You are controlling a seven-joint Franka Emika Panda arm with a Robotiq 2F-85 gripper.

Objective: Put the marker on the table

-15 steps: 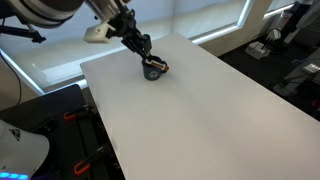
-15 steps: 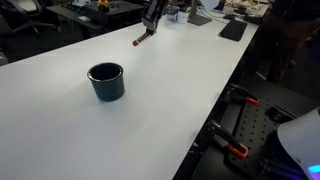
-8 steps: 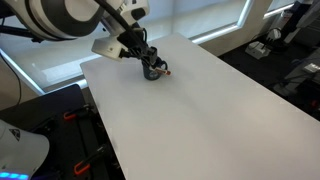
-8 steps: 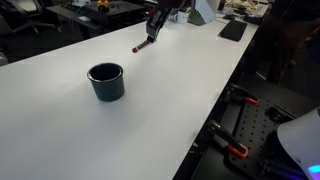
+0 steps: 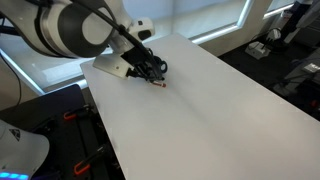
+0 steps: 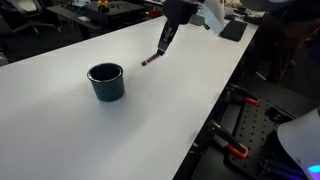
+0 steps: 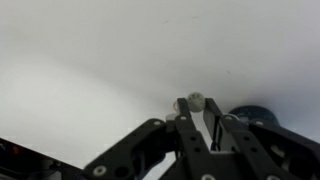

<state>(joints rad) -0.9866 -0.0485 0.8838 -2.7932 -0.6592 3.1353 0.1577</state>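
My gripper is shut on the marker, a thin reddish-brown stick that hangs slanted with its lower tip well above the white table. In an exterior view the marker's tip shows below the gripper over the table. In the wrist view the marker's light end sits between the fingers. The dark round mug stands apart from the gripper; it also shows in the wrist view. The arm hides it in one exterior view.
Desks with clutter and a black pad lie beyond the far end of the table. Floor equipment with orange clamps stands beside the table edge. A bright window is behind the table.
My gripper has moved with the marker across the table, away from the mug, and come lower toward the surface. The mug has not moved.
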